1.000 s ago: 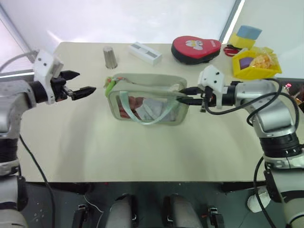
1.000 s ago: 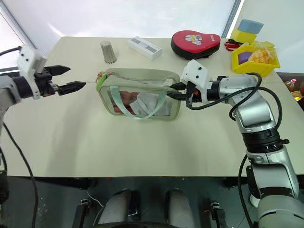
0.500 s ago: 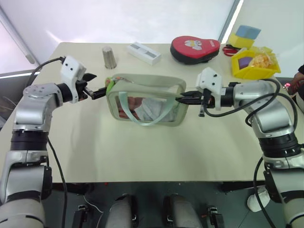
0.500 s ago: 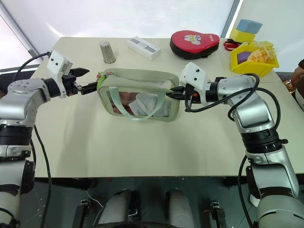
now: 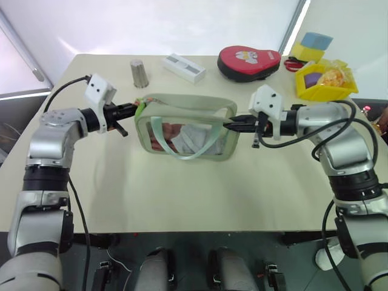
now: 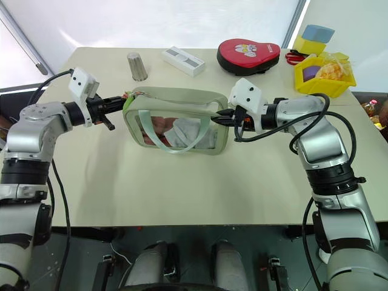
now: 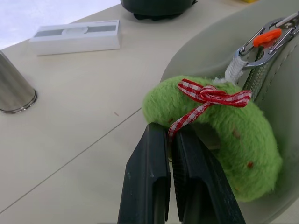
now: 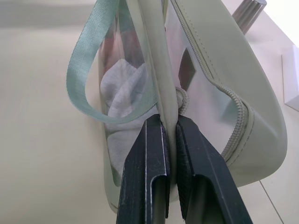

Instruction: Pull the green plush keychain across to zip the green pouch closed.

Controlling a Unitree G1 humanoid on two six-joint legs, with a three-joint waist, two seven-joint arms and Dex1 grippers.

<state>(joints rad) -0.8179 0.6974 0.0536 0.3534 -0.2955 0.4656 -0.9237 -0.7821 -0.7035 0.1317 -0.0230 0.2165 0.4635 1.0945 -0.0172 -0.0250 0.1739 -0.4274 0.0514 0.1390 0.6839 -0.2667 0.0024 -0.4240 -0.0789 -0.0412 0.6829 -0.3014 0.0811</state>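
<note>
The green pouch point(image 5: 188, 130) stands in the middle of the table, its clear window and pale strap facing me. The green plush keychain point(image 7: 224, 140), tied with a red checked ribbon, hangs from a metal clip point(image 7: 261, 44) at the pouch's left end point(image 5: 140, 109). My left gripper point(image 5: 132, 109) reaches in level from the left. It is shut on the plush's lower edge and ribbon tail point(image 7: 172, 133). My right gripper point(image 5: 229, 125) is shut on the pouch's right end seam point(image 8: 170, 122).
Behind the pouch stand a metal cup point(image 5: 140, 73), a white box point(image 5: 184, 67) and a red rounded case point(image 5: 250, 62). A yellow bin point(image 5: 324, 82) and foam blocks point(image 5: 313, 45) fill the far right corner. Bare tabletop point(image 5: 182, 194) lies in front of the pouch.
My left gripper moved right from open table to the pouch's left end and shut on the plush keychain. The right gripper closed on the pouch's right end.
</note>
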